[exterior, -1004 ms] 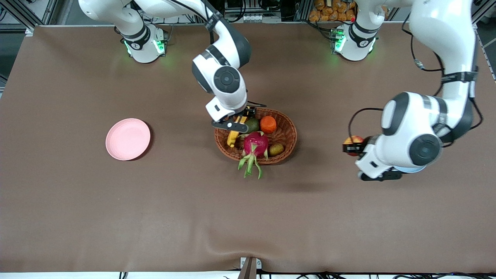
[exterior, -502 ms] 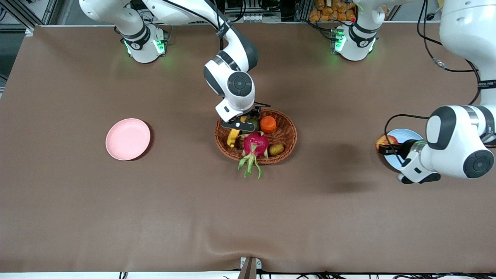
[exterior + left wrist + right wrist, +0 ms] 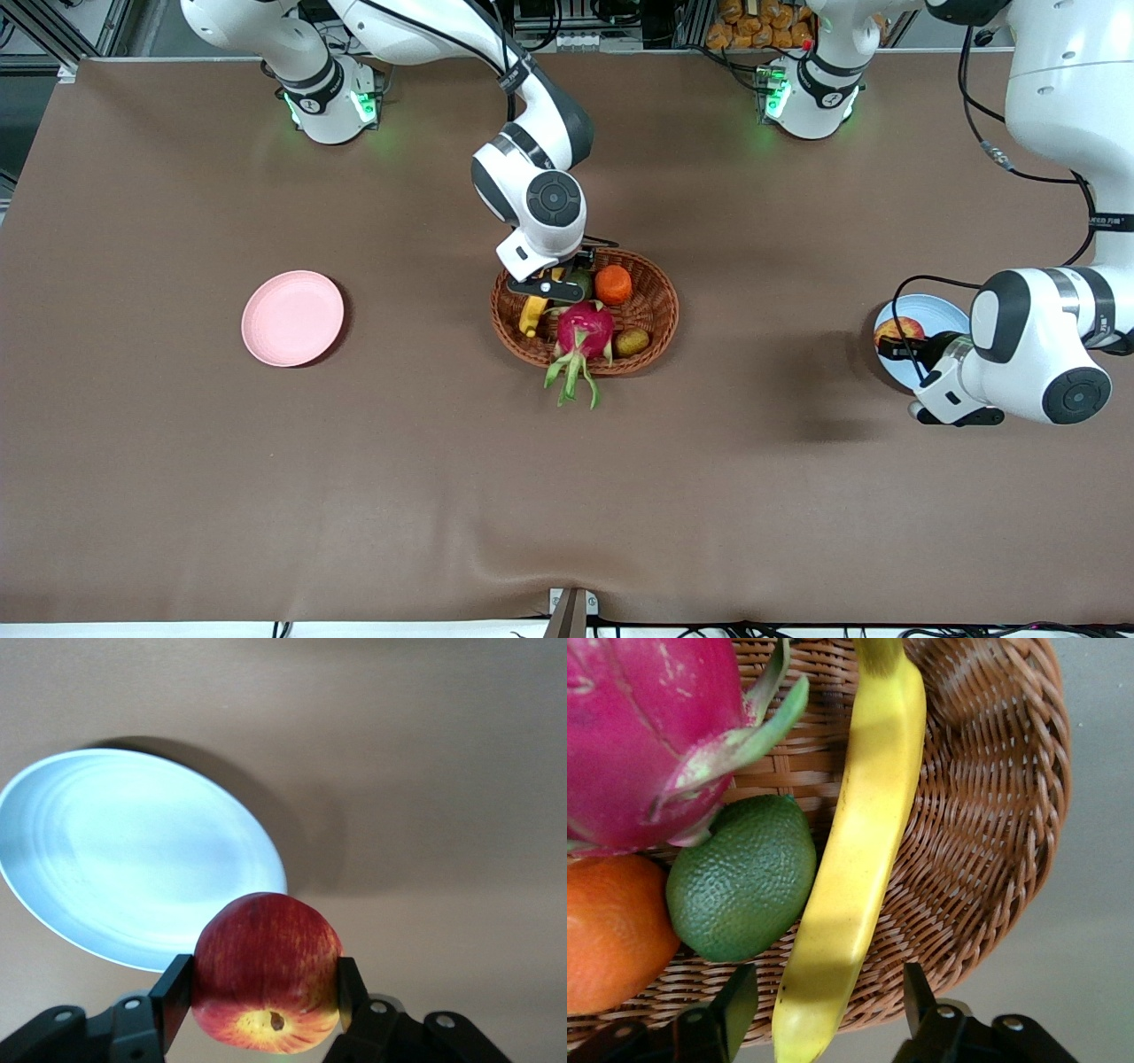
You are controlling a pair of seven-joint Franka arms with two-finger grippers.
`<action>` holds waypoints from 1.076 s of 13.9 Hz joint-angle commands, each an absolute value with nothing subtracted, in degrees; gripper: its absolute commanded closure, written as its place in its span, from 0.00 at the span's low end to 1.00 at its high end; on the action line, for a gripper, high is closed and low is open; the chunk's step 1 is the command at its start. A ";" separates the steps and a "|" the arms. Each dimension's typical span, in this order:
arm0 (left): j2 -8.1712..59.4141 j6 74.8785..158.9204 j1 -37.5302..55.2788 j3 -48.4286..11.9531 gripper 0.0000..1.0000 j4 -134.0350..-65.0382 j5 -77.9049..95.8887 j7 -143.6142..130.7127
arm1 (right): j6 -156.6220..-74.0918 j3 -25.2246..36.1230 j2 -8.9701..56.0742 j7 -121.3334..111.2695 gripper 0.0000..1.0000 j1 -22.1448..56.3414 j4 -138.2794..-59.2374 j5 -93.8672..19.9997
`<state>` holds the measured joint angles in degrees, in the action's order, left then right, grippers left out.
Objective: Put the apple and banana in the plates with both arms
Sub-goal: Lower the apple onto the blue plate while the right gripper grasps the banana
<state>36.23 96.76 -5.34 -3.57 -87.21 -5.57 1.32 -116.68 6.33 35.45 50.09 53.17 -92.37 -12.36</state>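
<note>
Wicker basket (image 3: 651, 341): brown oval weave at mid-bench, under our right tool; it carries the banana, a green fruit (image 3: 744, 877), an orange (image 3: 613, 284), a magenta dragon fruit (image 3: 584, 329) and a small brownish fruit (image 3: 632, 341).
Progress: neither fruit is on a plate yet, as we judge it; one is gripped above its plate, the other lies in the basket.
Left tool (image 3: 264, 997): clenched on the apple (image 3: 267, 973), one finger pressed to each side, poised over the rim of the light blue plate (image 3: 133, 859) at the left arm's end of the bench.
Blue plate: bare of fruit in the left wrist view; the apple hangs above its edge, apart from the surface.
Right tool (image 3: 824, 1001): spread wide, fingers either side of the banana (image 3: 855, 850) near one end, not touching it as far as we can see.
Banana: resting along the basket's inner wall, just beside the green fruit, directly below the right tool.
Pink plate (image 3: 292, 318): bare, well apart from the right tool, toward the right arm's end of the bench.
Left to do, in our view: lower and release the apple; close on the banana, lift it clear of the basket and carry it to the pink plate.
Risk we see: the dragon fruit's leaves (image 3: 749, 740) lie close to the banana and may snag on the way up.
</note>
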 commanded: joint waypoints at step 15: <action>38.58 97.38 -10.20 -3.96 0.63 -88.33 -12.65 6.85 | -118.74 6.86 37.27 52.56 0.52 54.67 -91.93 -12.22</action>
